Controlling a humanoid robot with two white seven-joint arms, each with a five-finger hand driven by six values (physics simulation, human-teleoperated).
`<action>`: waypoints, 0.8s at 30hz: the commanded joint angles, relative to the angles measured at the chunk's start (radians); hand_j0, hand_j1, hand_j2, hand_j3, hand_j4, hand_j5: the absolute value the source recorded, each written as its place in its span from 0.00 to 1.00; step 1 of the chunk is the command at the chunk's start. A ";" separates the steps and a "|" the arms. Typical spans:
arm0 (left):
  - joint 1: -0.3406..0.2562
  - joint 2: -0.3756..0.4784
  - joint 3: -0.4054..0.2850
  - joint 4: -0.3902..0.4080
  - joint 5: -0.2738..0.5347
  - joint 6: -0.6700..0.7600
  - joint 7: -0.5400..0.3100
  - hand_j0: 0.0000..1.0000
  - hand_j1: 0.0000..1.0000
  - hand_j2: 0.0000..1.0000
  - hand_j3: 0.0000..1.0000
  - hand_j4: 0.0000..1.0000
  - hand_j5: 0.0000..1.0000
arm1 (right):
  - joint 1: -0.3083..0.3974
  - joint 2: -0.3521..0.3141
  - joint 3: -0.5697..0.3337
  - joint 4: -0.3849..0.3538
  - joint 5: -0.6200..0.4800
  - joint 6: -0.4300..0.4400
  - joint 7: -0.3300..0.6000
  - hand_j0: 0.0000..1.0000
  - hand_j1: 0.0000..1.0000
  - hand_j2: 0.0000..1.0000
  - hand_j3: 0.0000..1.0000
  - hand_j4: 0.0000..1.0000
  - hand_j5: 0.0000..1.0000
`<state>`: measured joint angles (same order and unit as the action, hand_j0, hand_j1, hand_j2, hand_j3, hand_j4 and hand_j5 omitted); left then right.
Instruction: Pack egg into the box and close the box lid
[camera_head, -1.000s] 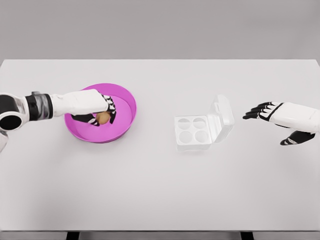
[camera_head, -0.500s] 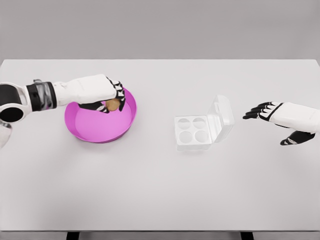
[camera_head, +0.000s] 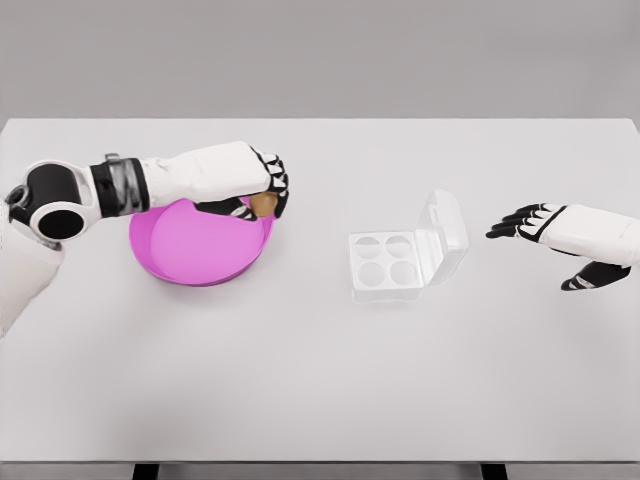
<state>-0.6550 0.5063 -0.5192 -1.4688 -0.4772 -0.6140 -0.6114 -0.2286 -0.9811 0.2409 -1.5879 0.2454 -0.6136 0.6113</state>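
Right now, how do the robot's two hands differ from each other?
The left hand is curled around a brownish egg, while the right hand holds nothing and has its fingers spread. The left hand sits over the right rim of the pink bowl; the right hand hovers off to the right of the open clear egg box, apart from it. Both are white hands with black fingers above the white table.

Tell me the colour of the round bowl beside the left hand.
Magenta pink round bowl, clearest in the head view.
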 joint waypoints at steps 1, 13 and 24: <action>0.000 -0.023 0.001 0.001 0.006 0.003 0.001 0.36 0.36 0.36 0.36 0.36 0.36 | 0.000 -0.002 0.000 0.000 -0.006 0.003 0.000 1.00 1.00 1.00 1.00 1.00 1.00; 0.011 -0.135 -0.002 0.001 0.002 0.003 0.001 0.36 0.36 0.36 0.36 0.36 0.36 | 0.000 -0.002 0.000 -0.001 -0.006 0.003 0.000 1.00 1.00 1.00 1.00 1.00 1.00; 0.026 -0.232 -0.010 0.013 -0.011 0.003 0.001 0.37 0.37 0.37 0.37 0.37 0.37 | -0.002 0.001 0.000 -0.001 -0.006 0.003 0.000 1.00 1.00 1.00 1.00 1.00 1.00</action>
<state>-0.6259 0.2896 -0.5287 -1.4578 -0.4937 -0.6143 -0.6116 -0.2301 -0.9795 0.2409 -1.5882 0.2453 -0.6136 0.6113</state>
